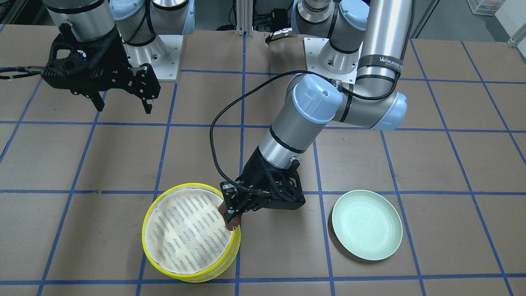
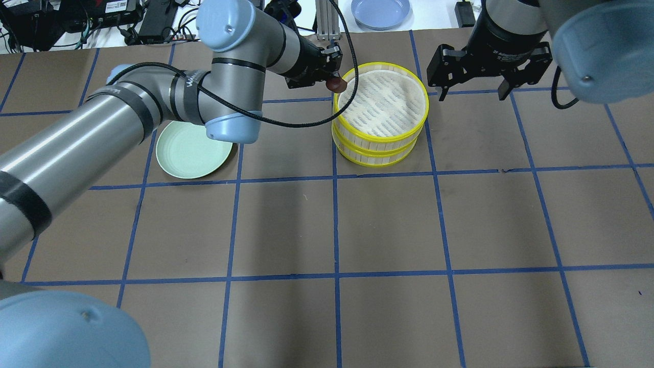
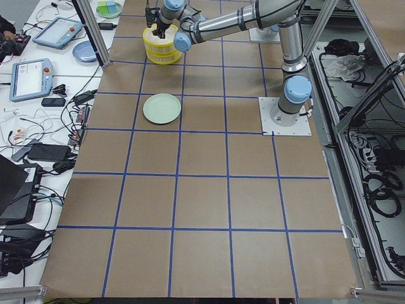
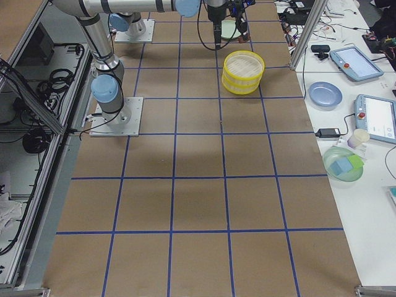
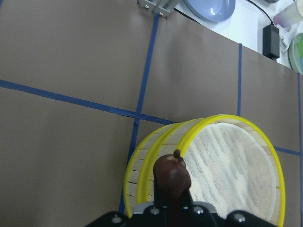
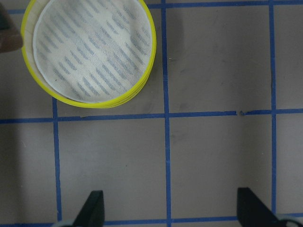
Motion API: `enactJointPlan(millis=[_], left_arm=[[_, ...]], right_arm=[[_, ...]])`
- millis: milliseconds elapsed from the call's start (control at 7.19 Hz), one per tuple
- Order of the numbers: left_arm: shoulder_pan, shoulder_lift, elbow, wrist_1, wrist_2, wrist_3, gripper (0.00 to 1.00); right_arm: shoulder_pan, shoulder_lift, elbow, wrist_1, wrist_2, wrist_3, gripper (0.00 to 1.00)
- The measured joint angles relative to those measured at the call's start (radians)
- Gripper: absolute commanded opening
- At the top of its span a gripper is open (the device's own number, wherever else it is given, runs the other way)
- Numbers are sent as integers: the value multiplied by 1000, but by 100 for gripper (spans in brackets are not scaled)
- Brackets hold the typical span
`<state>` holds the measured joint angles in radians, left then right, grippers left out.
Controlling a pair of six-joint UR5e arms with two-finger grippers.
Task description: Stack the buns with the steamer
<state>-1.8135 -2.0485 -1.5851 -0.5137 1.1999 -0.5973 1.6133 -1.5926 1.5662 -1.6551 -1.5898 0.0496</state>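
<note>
two steamer trays [image 2: 380,143] sit stacked on the tabletop [image 2: 388,225], and the left end effector [image 1: 232,213] is clenched on the dark brown bun [image 5: 171,176] right at the upper one's rim, on the side toward the pale green plate [image 1: 365,224], not yet over the bare liner [image 2: 388,99]. the right end effector [image 1: 124,107] hangs spread and empty, well apart. the plate is bare and the cream bun shows nowhere, so it probably lies in the lower tray and only this drop is left.

Arm tubes: brushed silver cylinders, left arm [image 1: 386,28] and right arm [image 1: 82,12] alike.
Joint caps [image 1: 316,96]: pale blue domes, a small screw near the centre.
Bands [image 1: 380,61]: black rings, the upper-right one with white lettering (only partly legible).
Cable [image 1: 211,131]: black, braided, mid-frame in the front view.
Grippers: matte black, angular frames on the left gripper [image 1: 231,218] and the right gripper [image 1: 124,107].
Base plates [image 3: 302,128]: pale square metal.
</note>
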Motion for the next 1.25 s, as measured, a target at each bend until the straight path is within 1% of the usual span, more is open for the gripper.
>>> enactJointPlan(millis=[139, 278, 557, 835, 974, 1252], left_arm=[[-24, -33, 1, 42, -8, -28, 77], [-39, -61, 1, 63, -12, -41, 100], [-50, -83, 2, 73, -13, -42, 100], [-49, -61, 5, 56, -9, -27, 100], [-39, -39, 12, -1, 1, 14, 100], [37, 42, 39, -242, 94, 198, 100]], right_arm=[[0, -14, 3, 24, 0, -30, 100], [0, -17, 7, 34, 0, -52, 100], [-2, -20, 10, 41, -5, -70, 100], [-3, -16, 11, 41, -2, -71, 100], [-4, -16, 11, 40, -4, -71, 100], [-5, -17, 11, 40, -8, -71, 100]])
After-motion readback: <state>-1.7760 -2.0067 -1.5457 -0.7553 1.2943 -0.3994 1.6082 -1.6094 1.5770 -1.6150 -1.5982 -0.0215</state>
